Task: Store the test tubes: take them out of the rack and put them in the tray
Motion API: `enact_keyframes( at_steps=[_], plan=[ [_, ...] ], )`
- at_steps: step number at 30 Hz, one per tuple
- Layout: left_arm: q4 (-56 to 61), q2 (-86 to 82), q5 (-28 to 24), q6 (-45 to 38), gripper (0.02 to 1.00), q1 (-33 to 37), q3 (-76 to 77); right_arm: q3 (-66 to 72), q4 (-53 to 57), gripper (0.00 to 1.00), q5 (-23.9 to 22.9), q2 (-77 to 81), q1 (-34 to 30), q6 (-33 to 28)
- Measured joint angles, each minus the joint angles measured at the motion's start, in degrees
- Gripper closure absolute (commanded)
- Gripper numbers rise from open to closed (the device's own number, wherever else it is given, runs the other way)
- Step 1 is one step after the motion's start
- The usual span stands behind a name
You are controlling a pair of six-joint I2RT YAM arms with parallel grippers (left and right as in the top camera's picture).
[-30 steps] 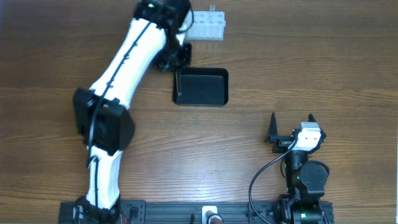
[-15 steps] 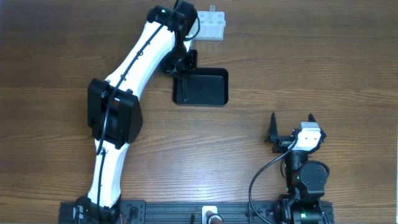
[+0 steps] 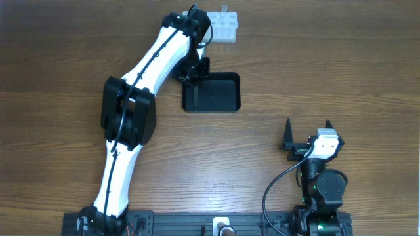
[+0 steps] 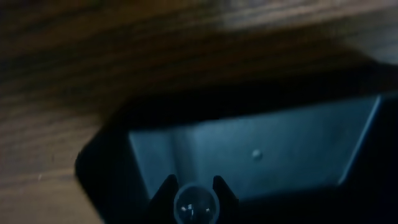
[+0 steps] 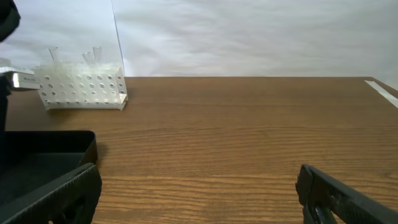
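A clear test tube [image 4: 196, 206], seen end-on, sits between the fingers of my left gripper [image 4: 196, 186], which is shut on it. That gripper [image 3: 195, 71] hangs over the left end of the black tray [image 3: 220, 98], whose bare floor [image 4: 286, 149] lies below the tube. Just beyond the tray stands the white rack [image 3: 220, 27], and a few tubes poke up from the rack [image 5: 81, 87] in the right wrist view. My right gripper [image 3: 307, 136] rests open near its base, far from both, with nothing in it.
Bare wooden tabletop [image 3: 328, 65] stretches to the right of the tray and rack. The left arm's white links [image 3: 141, 85] cross the table's left half diagonally. A white backdrop [image 5: 249, 37] stands behind the table's far edge.
The left arm has swung right and its gripper has moved slightly further over the tray's left end, tube still held. The right arm has kept still.
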State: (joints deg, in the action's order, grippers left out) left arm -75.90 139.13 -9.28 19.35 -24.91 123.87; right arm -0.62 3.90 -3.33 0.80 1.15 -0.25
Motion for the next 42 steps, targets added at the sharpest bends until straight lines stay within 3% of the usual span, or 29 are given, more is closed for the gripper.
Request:
enact_keyframes(
  at_steps=[4,8,11,22,29,32,42],
  plan=[
    [1.62,0.87,0.0,0.0,0.936,0.02,0.0,0.0,-0.02,0.009,0.0,0.0,0.0,0.02],
    [1.88,1.84,-0.02,0.24,0.693,0.02,0.0,0.0,0.0,0.007,0.0,0.0,0.0,0.0],
    [1.88,2.47,0.0,0.37,0.625,0.0,0.0,0.0,-0.02,0.007,0.0,0.0,0.0,0.04],
    [-1.09,1.97,-0.17,0.39,0.562,0.0,6.86,0.0,-0.02,0.007,0.0,0.0,0.0,0.0],
    [6.73,-2.1,6.25,0.35,0.325,0.22,15.89,0.0,-0.02,0.009,0.0,0.0,0.0,0.02],
    [12.22,-3.61,9.29,0.39,0.275,0.98,17.14,0.0,0.0,0.009,0.0,0.0,0.0,0.02],
    [25.07,-2.43,13.86,0.39,0.277,5.77,17.35,0.0,0.0,0.009,0.0,0.0,0.0,0.0]
  ],
)
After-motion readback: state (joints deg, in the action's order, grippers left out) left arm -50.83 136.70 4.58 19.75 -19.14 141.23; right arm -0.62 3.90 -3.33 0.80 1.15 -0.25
